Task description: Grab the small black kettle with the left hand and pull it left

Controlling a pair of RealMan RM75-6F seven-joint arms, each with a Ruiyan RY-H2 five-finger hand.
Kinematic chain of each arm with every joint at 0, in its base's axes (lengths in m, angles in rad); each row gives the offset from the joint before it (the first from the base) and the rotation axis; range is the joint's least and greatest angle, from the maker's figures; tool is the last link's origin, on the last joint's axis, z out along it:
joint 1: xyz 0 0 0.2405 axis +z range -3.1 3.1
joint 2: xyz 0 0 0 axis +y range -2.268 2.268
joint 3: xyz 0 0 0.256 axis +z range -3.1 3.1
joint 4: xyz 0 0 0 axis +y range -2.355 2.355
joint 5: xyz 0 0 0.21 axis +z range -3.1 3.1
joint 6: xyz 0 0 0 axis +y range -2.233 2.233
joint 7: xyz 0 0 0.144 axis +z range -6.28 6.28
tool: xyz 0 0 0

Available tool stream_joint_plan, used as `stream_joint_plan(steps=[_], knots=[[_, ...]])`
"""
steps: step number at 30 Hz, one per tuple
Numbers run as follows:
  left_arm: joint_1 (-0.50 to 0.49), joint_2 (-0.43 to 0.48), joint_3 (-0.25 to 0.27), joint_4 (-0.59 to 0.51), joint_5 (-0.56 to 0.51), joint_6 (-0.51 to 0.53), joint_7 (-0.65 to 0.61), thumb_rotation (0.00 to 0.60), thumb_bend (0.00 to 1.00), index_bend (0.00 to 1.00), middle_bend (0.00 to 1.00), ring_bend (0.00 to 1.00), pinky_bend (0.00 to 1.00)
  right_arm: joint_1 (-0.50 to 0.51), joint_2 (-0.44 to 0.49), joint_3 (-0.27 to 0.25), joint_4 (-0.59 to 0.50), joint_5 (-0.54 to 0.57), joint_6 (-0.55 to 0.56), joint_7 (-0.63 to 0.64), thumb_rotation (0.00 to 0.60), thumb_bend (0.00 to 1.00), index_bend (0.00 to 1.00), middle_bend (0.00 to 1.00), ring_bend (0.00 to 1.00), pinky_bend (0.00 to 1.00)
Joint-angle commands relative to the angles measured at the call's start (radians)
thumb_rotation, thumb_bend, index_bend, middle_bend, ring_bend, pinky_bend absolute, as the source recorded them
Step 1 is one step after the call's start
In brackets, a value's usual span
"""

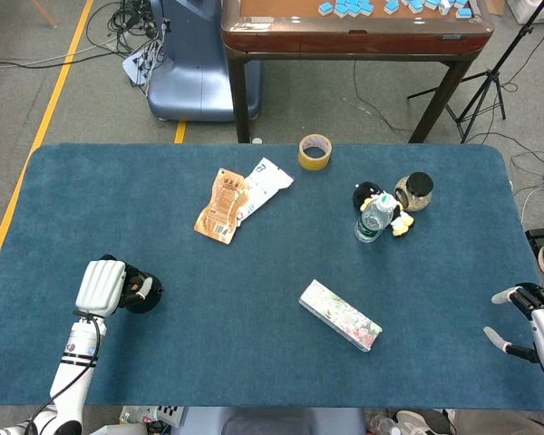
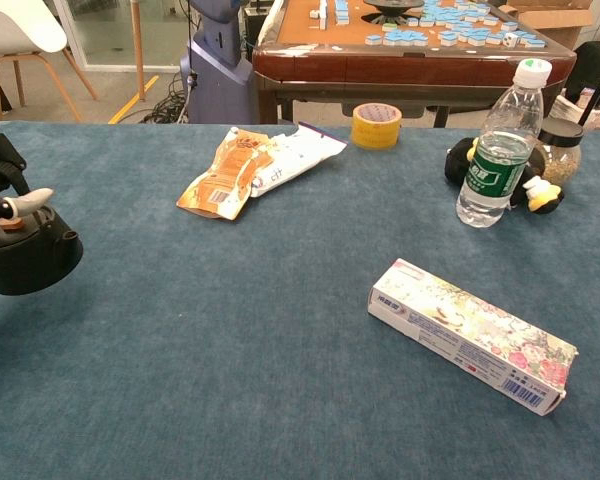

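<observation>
Now holding a small black kettle (image 2: 22, 257) to drag leftward, left hand (image 1: 102, 287) clasped on its top.
Sits at the near-left part of a blue-covered table (image 1: 272, 236), just to the hand's right in the head view, touching the fingers. Seen from the chest camera, low and round, with a pale fingertip (image 2: 30, 201) lying across the lid and dark fingers hooked at the handle; exact wrap hidden by the frame edge. Best done, judging from this, by keeping the pull low and level so the base slides flat, holding the clasp firm, and stopping short of the left table edge, which looks near. Off to the far right, right hand (image 1: 537, 319) hangs idle over the table edge, fingers apart, grasping nothing. Well away from the path: snack packets (image 1: 238, 200), tape roll (image 1: 315, 150), water bottle (image 1: 374, 218), flowered box (image 1: 340, 314).
</observation>
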Motion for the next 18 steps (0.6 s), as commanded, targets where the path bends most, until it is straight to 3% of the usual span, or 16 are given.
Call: stream_joint_plan(steps=[1,18], knots=[[0.000,-0.004,0.005,0.012,0.015,0.010,0.017,0.535,0.34,1.00,1.00,0.99,0.43,0.000,0.000,0.000,0.000,-0.001,0.001,0.001,0.600,0.19,0.41,0.41,0.25,0.28],[0.006,-0.003,0.005,0.002,0.020,0.009,0.010,0.537,0.34,1.00,1.00,0.99,0.43,-0.005,-0.002,-0.001,0.008,0.000,0.008,0.010,0.600,0.19,0.41,0.41,0.25,0.28]])
